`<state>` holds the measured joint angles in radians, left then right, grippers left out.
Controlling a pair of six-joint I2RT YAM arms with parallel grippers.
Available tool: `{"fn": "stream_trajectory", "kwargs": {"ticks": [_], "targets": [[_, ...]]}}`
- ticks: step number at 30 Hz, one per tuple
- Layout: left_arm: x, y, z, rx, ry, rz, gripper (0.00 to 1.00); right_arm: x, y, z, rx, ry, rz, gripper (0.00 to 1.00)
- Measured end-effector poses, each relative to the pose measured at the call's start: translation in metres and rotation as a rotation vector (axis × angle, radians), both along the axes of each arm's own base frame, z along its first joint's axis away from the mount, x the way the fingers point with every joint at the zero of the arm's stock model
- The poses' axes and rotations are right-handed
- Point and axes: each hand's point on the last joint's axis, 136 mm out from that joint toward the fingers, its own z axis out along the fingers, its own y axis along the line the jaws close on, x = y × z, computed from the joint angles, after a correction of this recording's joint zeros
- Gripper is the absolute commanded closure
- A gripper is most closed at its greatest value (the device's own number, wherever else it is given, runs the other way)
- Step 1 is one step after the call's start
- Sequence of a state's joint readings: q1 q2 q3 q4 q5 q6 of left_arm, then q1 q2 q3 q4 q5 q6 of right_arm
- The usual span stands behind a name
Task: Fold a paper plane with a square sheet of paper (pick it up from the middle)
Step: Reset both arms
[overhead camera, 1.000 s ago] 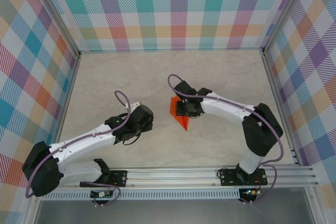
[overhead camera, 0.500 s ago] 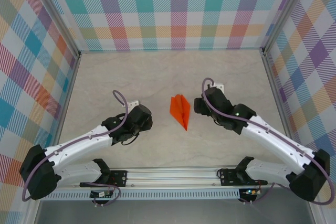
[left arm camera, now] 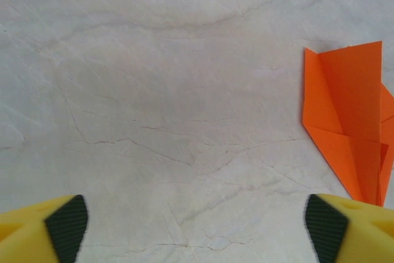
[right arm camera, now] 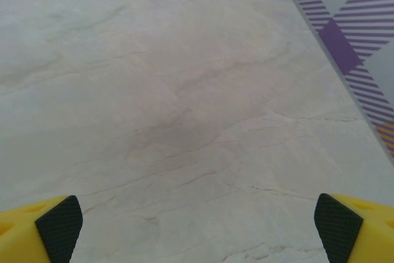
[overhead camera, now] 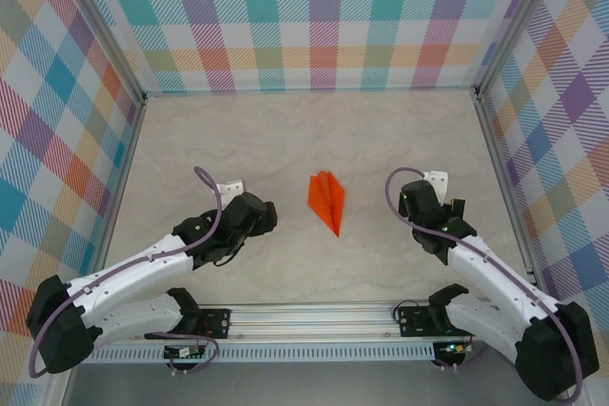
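Paper plane: orange dart, flat at tabletop centre, between both arms, untouched. Left end effector: jaws wide apart, empty. Right end effector: jaws wide apart, empty

Tally by kind
One orange paper plane, one marbled surface; two white arms, left arm and right arm; two claws, left claw and right claw, two fingers each.

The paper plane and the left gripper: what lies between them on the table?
Nothing: only bare table between the left gripper and the paper plane, as the top external and left wrist views show.
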<state>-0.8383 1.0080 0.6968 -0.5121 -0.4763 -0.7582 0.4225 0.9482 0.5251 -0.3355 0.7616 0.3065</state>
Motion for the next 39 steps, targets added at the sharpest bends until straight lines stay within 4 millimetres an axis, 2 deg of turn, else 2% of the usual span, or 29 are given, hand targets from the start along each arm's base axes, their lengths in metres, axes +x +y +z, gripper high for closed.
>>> {"fn": "stream_trajectory", "kwargs": {"ticks": [4,8,11,14,19,24,26,30,35,39], "targets": [[-0.003,0.01,0.001,0.007,-0.018,0.02,0.0,0.02,-0.019,-0.012,0.004,-0.008,-0.041,0.0],[-0.006,0.022,0.002,0.021,-0.044,0.045,0.0,0.033,-0.036,-0.043,0.054,0.021,-0.075,0.02],[-0.008,0.032,0.002,0.042,-0.059,0.065,0.0,0.045,-0.033,-0.057,0.054,0.041,-0.03,0.01],[-0.009,0.041,0.006,0.067,-0.08,0.08,0.0,0.062,-0.027,-0.051,0.091,-0.03,0.039,0.01],[-0.008,0.053,0.013,0.08,-0.115,0.106,0.0,0.08,-0.032,-0.034,0.179,-0.176,0.097,0.03],[-0.011,0.063,0.015,0.096,-0.134,0.125,0.0,0.098,-0.009,-0.024,0.222,-0.263,0.236,0.03],[-0.011,0.068,0.014,0.104,-0.14,0.135,0.0,0.105,-0.002,-0.029,0.231,-0.28,0.279,0.07],[-0.01,0.078,0.013,0.136,-0.146,0.158,0.0,0.106,0.008,-0.063,0.264,-0.189,0.327,0.0],[-0.001,0.096,0.016,0.177,-0.171,0.217,0.0,0.111,0.008,-0.056,0.265,-0.219,0.336,0.0],[0.019,0.119,0.018,0.231,-0.188,0.295,0.0,0.113,0.008,-0.053,0.263,-0.229,0.338,0.0]]}}
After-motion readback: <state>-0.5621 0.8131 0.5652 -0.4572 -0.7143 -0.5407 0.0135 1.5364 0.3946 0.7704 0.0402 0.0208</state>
